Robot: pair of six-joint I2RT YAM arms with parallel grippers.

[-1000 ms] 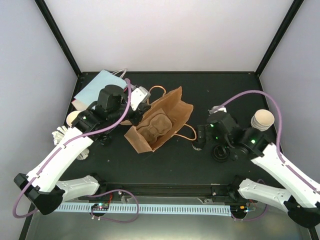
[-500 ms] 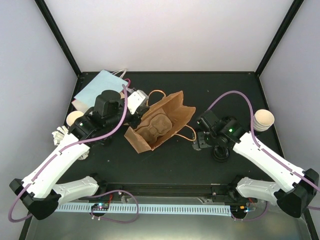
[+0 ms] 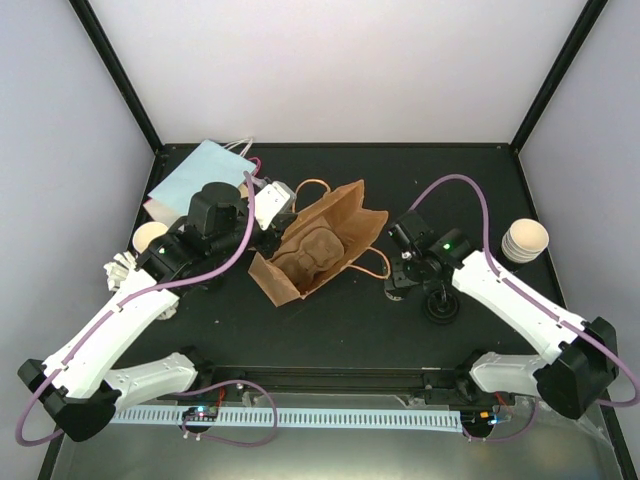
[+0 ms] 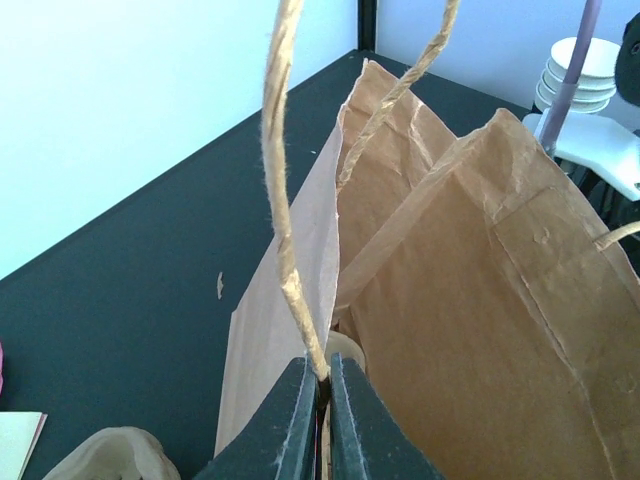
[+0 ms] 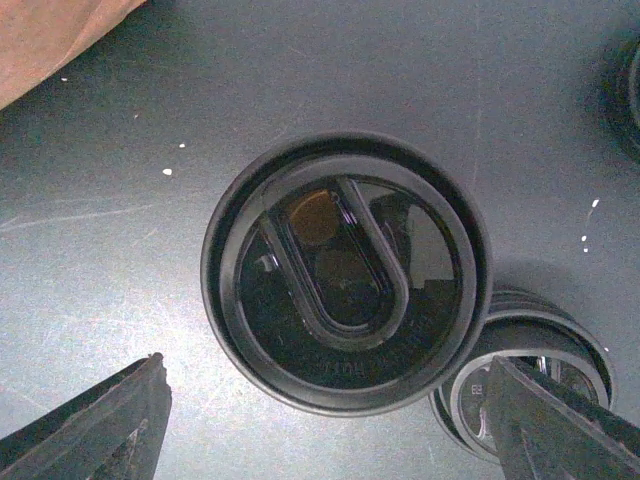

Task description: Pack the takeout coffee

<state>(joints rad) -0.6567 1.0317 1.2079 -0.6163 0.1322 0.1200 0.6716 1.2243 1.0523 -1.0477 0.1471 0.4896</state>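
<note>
A black-lidded coffee cup (image 5: 345, 270) stands on the black table, seen from straight above in the right wrist view. My right gripper (image 5: 325, 365) is open and hangs over it, with a finger (image 5: 100, 420) on each side. A second black lid (image 5: 530, 370) sits close beside it and also shows in the top view (image 3: 441, 308). The brown paper bag (image 3: 325, 240) lies mid-table, mouth towards the cups, with a cardboard carrier inside. My left gripper (image 4: 322, 375) is shut on the bag's twine handle (image 4: 285, 200) and holds it up.
A stack of cream-lined cups (image 3: 525, 240) stands at the right edge. A flat pale-blue bag (image 3: 195, 172) lies at the back left. An open cup (image 3: 150, 237) sits at the left by my left arm. Grey walls enclose the table.
My right arm has swung left and brought the open gripper over the lidded cup next to the bag. My left gripper has shifted slightly with the handle in it.
</note>
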